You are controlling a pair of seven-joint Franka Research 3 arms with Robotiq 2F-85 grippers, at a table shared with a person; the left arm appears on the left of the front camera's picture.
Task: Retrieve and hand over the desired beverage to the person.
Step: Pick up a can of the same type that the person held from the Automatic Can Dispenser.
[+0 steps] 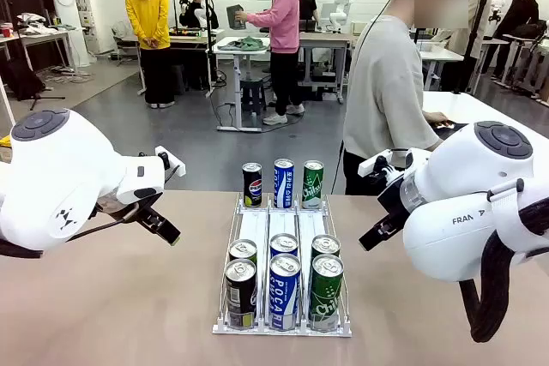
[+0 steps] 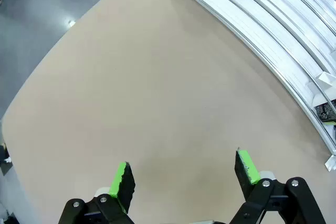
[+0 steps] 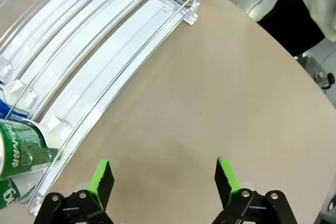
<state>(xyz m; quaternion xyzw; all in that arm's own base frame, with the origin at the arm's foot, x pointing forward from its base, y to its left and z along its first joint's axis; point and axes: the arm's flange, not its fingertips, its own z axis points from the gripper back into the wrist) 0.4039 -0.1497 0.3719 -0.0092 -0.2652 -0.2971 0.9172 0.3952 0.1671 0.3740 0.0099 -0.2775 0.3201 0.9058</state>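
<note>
imo with the left hand [image 2: 184, 174] and right hand [image 3: 165, 179] both wide open and empty either side of the white rack [image 1: 283, 222] of cans [image 1: 284, 293] mid-surface, wait for the person [image 1: 390, 100] at the far edge to choose, then close squarely round that 1 can's body.

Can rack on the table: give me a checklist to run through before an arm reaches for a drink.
1. Left jaws open and empty, over bare table: ok.
2. Right jaws open and empty: ok.
3. Front row of the rack upright, black can, blue can, green can: ok.
4. Which drink the person wants: cannot tell.
5. The person's hand held out for a handover: not ok, it rests on the white side table.
</note>
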